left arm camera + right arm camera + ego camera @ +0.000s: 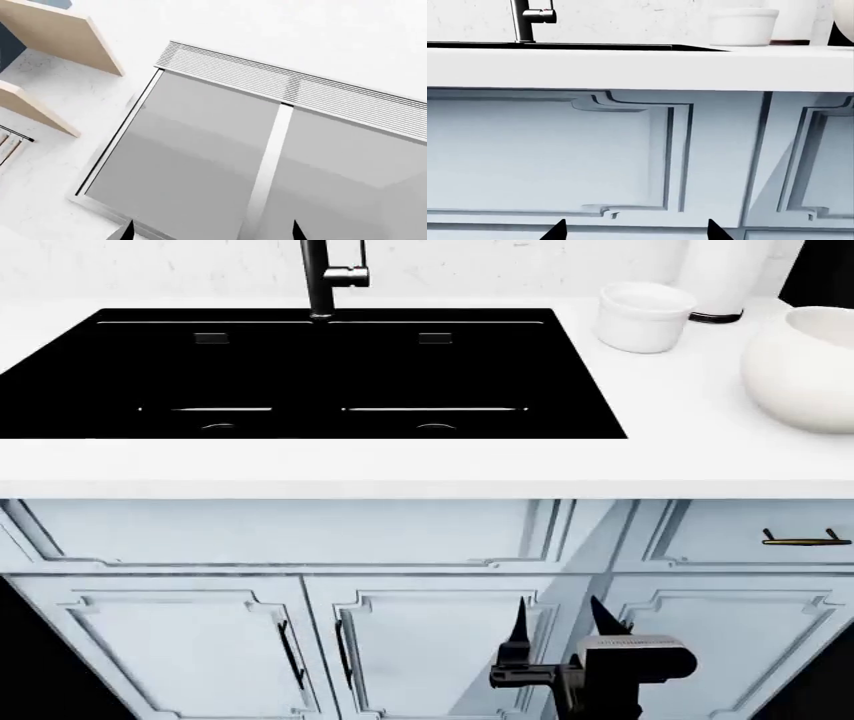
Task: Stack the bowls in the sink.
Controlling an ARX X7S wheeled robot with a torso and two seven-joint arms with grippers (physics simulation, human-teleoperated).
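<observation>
The black double-basin sink lies in the white counter, empty, with its black faucet behind. The smaller straight-sided white bowl stands on the counter right of the sink. The large rounded off-white bowl stands further right, cut by the frame edge. My right gripper is open and empty, low in front of the cabinet doors, well below the counter. In the right wrist view its tips face the cabinet, with the small bowl above. My left gripper is open and empty, out of the head view.
A tall white cylinder with a black base stands behind the small bowl. Pale blue cabinet doors and a drawer with a brass handle are under the counter. The left wrist view shows a grey panel with a vent grille and wooden shelves.
</observation>
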